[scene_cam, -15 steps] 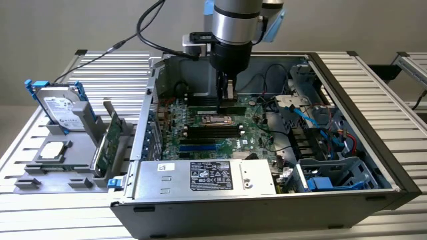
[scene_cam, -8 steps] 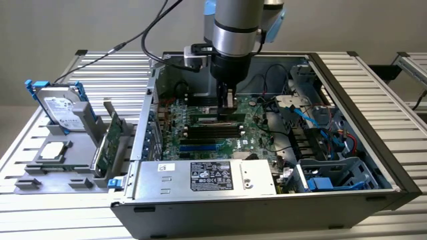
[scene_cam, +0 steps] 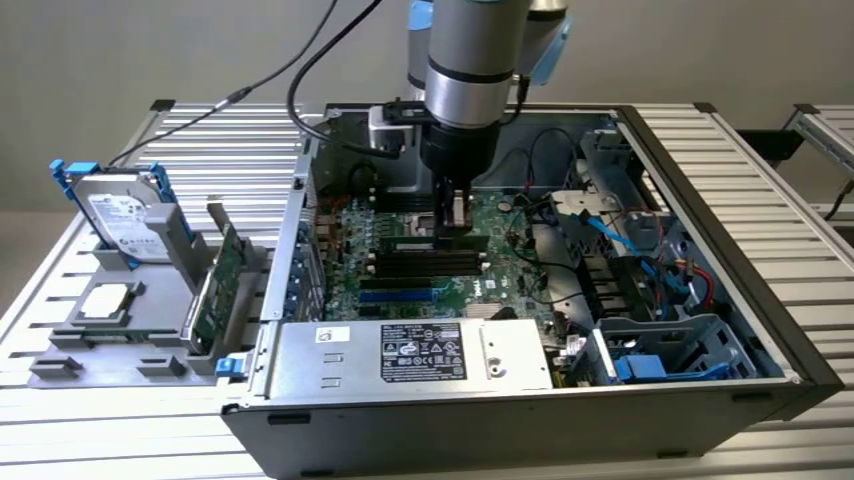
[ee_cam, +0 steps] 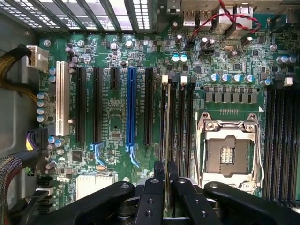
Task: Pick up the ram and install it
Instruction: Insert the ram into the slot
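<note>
Green, narrow circuit-board ram stick (ee_cam: 167,126) stands edge-on, clamped between the closed black pincer (ee_cam: 166,166), aligned with long black memory slots (ee_cam: 180,122).

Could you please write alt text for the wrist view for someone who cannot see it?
The gripper holds the ram, seen edge-on as a thin strip running along the black memory slots on a green motherboard. An empty CPU socket sits beside those slots.

A: Exterior view: soft, even light, shadows faint. The motherboard (scene_cam: 400,290) sits dimmer than the pale table (scene_cam: 781,185) well outside it.
B: Wrist view: motherboard brightly lit. Vent slots (ee_cam: 140,11) beyond its edge blown white, mild sheen on the socket frame (ee_cam: 205,145) on it.
</note>
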Tool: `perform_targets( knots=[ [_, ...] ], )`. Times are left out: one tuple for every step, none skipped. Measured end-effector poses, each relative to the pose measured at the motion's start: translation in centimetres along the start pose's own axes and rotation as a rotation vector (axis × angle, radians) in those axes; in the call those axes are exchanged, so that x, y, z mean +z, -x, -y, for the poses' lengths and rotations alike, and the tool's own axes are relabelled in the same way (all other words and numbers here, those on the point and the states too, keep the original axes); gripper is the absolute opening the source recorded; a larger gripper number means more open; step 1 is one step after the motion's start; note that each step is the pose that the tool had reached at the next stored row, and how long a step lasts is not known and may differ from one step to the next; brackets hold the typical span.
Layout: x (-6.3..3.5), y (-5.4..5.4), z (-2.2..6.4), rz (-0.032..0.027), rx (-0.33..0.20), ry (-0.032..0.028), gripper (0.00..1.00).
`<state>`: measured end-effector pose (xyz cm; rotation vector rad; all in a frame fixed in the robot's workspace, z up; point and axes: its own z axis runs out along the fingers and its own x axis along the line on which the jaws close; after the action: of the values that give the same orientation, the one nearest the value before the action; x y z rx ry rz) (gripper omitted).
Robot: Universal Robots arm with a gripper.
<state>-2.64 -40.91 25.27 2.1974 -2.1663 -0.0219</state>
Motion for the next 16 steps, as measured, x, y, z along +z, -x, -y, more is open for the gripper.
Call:
perform_targets(
  knots=[
    [0.18, 0.0, 0.01, 0.0001, 0.0, 0.0013, 0.14],
    [0.36, 0.0, 0.03, 0.0001, 0.0, 0.0028, 0.14],
    [0.53, 0.0, 0.04, 0.0001, 0.0, 0.0047, 0.14],
    [0.68, 0.0, 0.05, 0.0002, -0.001, 0.0071, 0.14],
    [0.82, 0.0, 0.07, 0.0002, -0.001, 0.01, 0.14],
    [0.94, 0.0, 0.08, 0.0002, -0.001, 0.012, 0.14],
    [1.04, 0.0, 0.09, 0.0003, -0.001, 0.0145, 0.14],
    [1.04, 0.0, 0.08, 0.0001, -0.001, 0.0167, 0.14],
    [1.04, 0.0, 0.08, 0.0, -0.001, 0.0169, 0.14],
    [1.04, 0.0, 0.08, 0.0, -0.001, 0.0169, 0.14],
    [1.1, 0.0, 0.09, 0.0004, -0.001, 0.0168, 0.14],
    [1.26, 0.1, 0.1, 0.0003, -0.001, 0.0168, 0.14],
    [1.43, 0.1, 0.11, 0.0003, -0.002, 0.0168, 0.14],
    [1.61, 0.1, 0.12, 0.0001, -0.003, 0.0168, 0.14],
    [1.79, 0.1, 0.13, 0.0002, -0.003, 0.0168, 0.14],
    [1.91, 0.1, 0.14, 0.0003, -0.003, 0.0167, 0.14]
  ],
)
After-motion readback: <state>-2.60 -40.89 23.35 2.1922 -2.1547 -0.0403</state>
